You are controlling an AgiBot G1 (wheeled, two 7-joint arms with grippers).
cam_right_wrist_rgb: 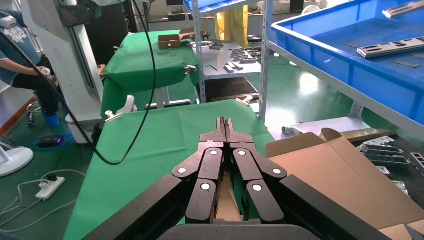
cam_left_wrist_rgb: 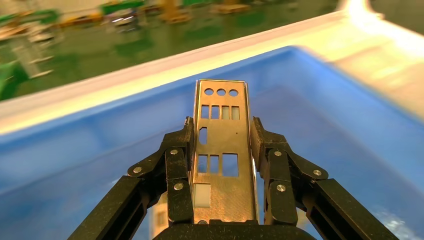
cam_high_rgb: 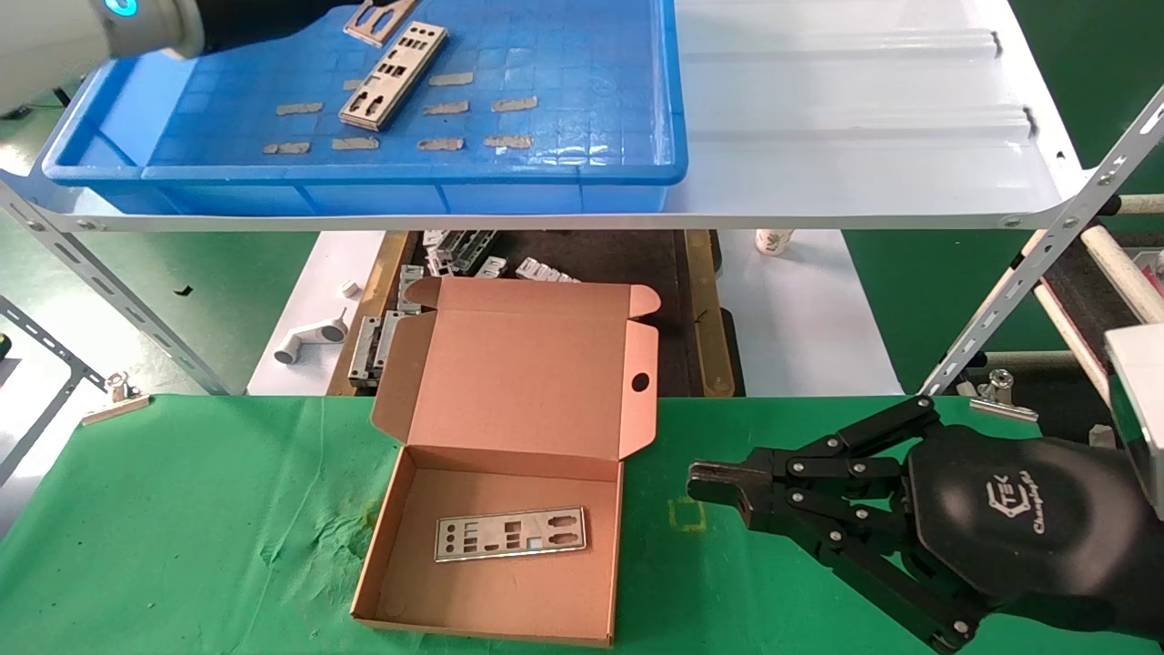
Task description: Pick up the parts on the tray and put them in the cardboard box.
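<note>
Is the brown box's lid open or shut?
Open. The cardboard box on the green cloth has its lid folded back and standing up, so you can see one metal plate lying flat inside.

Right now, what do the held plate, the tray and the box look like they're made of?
Plate in the left gripper: thin sheet metal by its look, silvery with a satin shine and cleanly punched holes. Tray: probably moulded plastic, glossy bright blue, with a grid floor and rounded rim. Box: brown cardboard, matte, with folded flaps and creased edges.
</note>
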